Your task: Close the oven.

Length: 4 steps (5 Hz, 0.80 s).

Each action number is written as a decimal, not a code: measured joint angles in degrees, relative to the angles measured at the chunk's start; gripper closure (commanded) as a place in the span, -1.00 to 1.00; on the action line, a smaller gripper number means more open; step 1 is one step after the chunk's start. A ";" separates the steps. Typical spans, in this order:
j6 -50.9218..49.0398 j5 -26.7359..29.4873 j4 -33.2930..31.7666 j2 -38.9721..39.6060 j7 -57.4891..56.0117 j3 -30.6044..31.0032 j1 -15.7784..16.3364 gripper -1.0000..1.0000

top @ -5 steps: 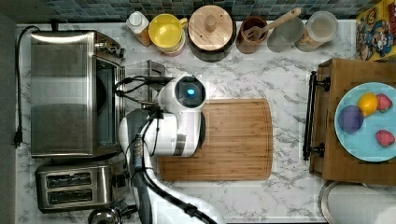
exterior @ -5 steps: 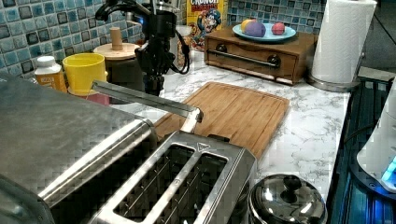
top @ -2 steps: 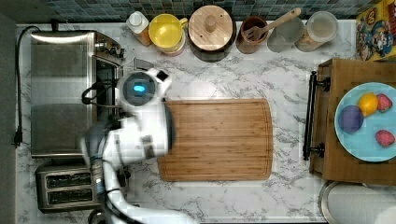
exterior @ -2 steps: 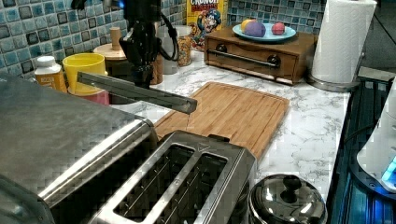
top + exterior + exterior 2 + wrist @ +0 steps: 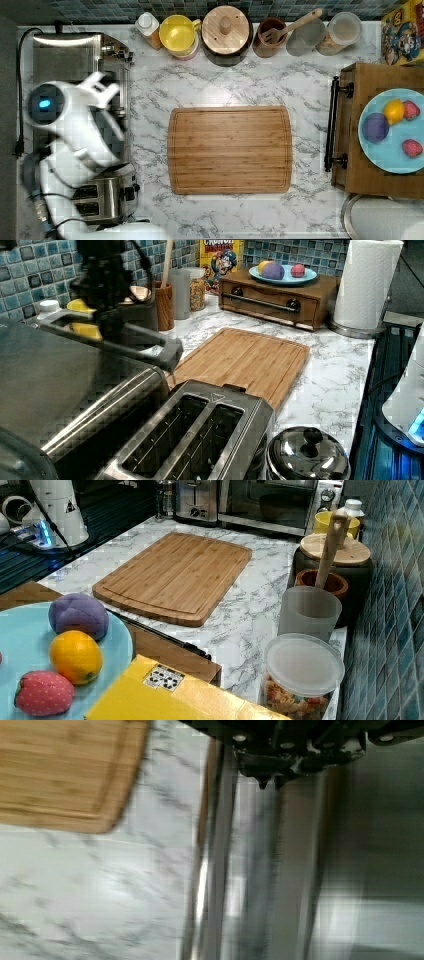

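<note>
We list the oven [image 5: 65, 55] first: a boxy steel unit at the top view's left edge of the marble counter [image 5: 225, 80], with its black power cord [image 5: 20, 90] running down its outer side and knobs at its front corner. In the right view we see the oven [image 5: 272, 502] at the far end of the counter, glass door facing the cutting board [image 5: 175, 575]; the door looks upright and near its frame there. In the left view the bar handle [image 5: 125, 342] sits raised above the oven's steel top, blurred, with the dark gripper [image 5: 107, 315] directly over it.

The arm's white body [image 5: 75, 125] lies over the oven's front half in the top view, so the hand stands above the door edge rather than out over the board. In the wrist view the gripper [image 5: 270, 782] hangs just above the long steel handle [image 5: 220, 870], its short dark fingertips drawn close together; we cannot tell whether they touch the bar.

Other items, top view: toaster [image 5: 100, 200] below the oven; cutting board [image 5: 230, 150] mid-counter, well apart from the oven; yellow cup [image 5: 180, 35], wooden-lidded jar [image 5: 225, 30], utensil holder [image 5: 272, 35] along the tiled back wall; blue plate [image 5: 385, 150] with toy fruit on a wooden drawer box [image 5: 360, 170].
</note>
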 measured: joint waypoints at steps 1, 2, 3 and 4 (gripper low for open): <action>-5.43 -11.38 4.48 2.81 6.47 -0.08 5.26 1.00; -7.48 -14.29 5.48 3.06 14.68 -2.42 8.55 1.00; -6.74 -14.29 5.32 3.04 16.37 -2.78 7.66 1.00; -3.69 -7.28 2.80 0.71 14.41 -2.78 5.45 1.00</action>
